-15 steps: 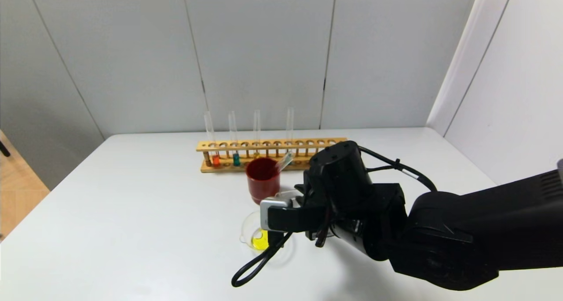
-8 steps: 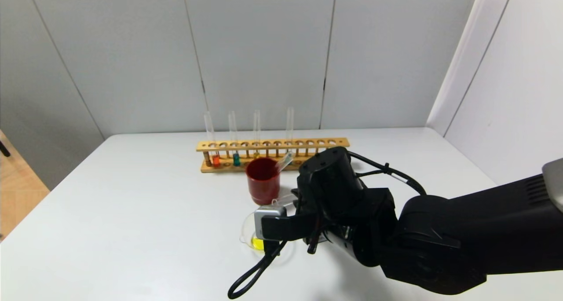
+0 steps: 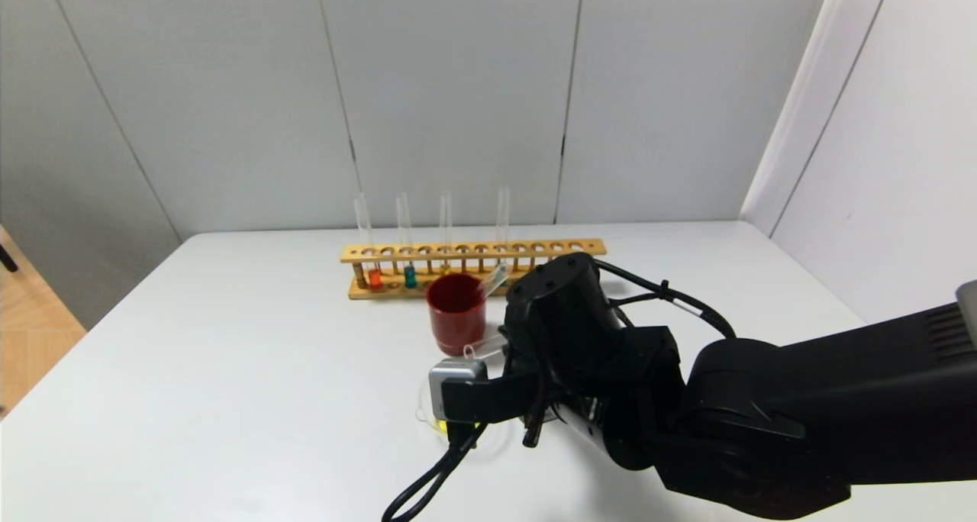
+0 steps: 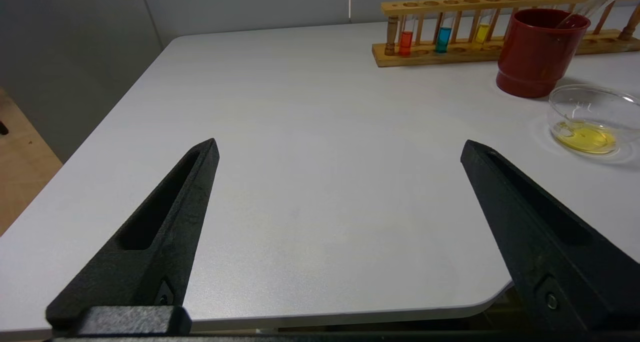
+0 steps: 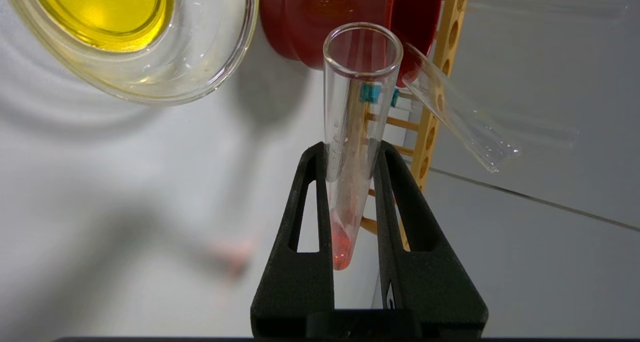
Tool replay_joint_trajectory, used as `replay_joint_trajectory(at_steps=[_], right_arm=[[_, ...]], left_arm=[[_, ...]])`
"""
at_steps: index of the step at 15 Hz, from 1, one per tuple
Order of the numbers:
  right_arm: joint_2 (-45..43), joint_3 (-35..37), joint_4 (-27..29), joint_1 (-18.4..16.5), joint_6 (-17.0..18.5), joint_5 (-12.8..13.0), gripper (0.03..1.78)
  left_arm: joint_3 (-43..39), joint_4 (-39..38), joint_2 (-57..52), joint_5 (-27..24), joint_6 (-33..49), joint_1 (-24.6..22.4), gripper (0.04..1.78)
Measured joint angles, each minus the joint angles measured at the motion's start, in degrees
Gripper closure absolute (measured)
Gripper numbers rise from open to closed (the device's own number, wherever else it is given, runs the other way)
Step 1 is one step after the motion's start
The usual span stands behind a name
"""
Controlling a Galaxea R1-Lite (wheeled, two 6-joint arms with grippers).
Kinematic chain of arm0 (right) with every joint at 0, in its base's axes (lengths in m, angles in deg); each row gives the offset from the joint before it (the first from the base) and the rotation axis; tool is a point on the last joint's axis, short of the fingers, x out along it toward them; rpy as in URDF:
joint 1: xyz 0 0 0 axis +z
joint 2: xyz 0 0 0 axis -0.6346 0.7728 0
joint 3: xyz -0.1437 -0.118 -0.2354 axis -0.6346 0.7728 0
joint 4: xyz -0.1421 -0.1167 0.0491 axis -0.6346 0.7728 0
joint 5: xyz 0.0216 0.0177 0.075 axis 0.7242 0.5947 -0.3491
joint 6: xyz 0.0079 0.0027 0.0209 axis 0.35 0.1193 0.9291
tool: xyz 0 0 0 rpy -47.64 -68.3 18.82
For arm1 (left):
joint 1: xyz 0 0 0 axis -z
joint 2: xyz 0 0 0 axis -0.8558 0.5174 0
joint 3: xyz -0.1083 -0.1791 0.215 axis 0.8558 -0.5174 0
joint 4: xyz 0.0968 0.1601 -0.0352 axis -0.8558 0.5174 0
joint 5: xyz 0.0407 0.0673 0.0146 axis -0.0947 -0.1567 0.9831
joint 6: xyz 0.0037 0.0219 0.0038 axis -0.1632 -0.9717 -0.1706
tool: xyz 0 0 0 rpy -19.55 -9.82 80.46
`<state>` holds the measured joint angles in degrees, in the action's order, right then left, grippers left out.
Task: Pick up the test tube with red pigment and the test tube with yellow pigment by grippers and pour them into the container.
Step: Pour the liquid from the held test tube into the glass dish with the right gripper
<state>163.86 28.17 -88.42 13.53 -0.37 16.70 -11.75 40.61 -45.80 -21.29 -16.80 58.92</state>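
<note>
My right gripper (image 5: 350,147) is shut on the test tube with red pigment (image 5: 357,107). The tube lies tilted, and a little red liquid sits at its round bottom between the fingers. Its open mouth (image 3: 481,348) points left, just in front of the red cup and above the far edge of the container (image 5: 215,57). This low glass dish holds yellow liquid and is mostly hidden under my wrist in the head view (image 3: 422,400). A tube with yellow liquid (image 4: 482,32) stands in the rack. My left gripper (image 4: 340,143) hangs open and empty over the table's near left corner.
A dark red cup (image 3: 456,312) with an empty tube (image 3: 494,280) leaning in it stands just behind the container. Behind it the wooden rack (image 3: 473,251) holds an orange tube (image 3: 374,278) and a teal tube (image 3: 410,276). Bare table lies to the left.
My right arm has moved left and a little nearer with the tube. Its wrist now covers more of the container, and the tube's mouth has come closer to the dish.
</note>
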Motion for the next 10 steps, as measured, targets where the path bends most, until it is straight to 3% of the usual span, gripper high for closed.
replay_joint_trajectory(at_steps=[5,8,10], right_arm=[[0.0,-0.8,2.9,0.4,-0.9,0.5,1.54],[0.0,-2.5,4.2,0.4,-3.5,0.6,1.54],[0.1,-4.5,7.5,1.0,-4.5,2.9,1.54]], left_arm=[[0.0,0.0,0.0,0.0,0.0,0.0,0.11],[0.0,0.0,0.0,0.0,0.0,0.0,0.11],[0.0,0.0,0.0,0.0,0.0,0.0,0.11]])
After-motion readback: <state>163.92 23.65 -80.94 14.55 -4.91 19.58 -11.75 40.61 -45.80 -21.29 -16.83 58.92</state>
